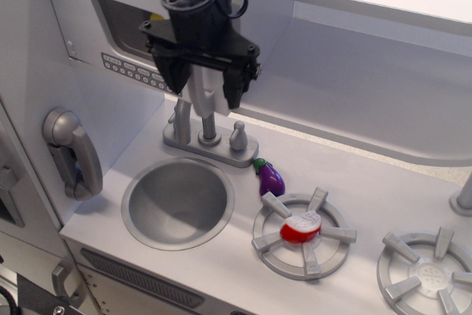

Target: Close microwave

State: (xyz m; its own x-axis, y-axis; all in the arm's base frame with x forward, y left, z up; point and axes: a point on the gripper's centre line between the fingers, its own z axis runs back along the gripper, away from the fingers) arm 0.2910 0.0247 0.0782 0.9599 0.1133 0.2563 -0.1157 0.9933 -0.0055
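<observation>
The microwave (110, 46) is the white compartment at the upper left. Its white door with the clear window (127, 23) and a row of small buttons (136, 73) is swung almost flat against the compartment front. A yellow thing shows dimly through the window. My black gripper (205, 98) hangs at the door's right edge. Its two fingers (175, 79) stand on either side of the tall grey handle (201, 102) and seem to press on it.
A grey faucet (209, 132) and a round sink (177, 202) lie right below the gripper. A purple eggplant (271, 178) lies by the sink. A red-and-white toy (301, 228) sits on the left burner (304, 234). A grey telephone handset (71, 154) hangs at the left.
</observation>
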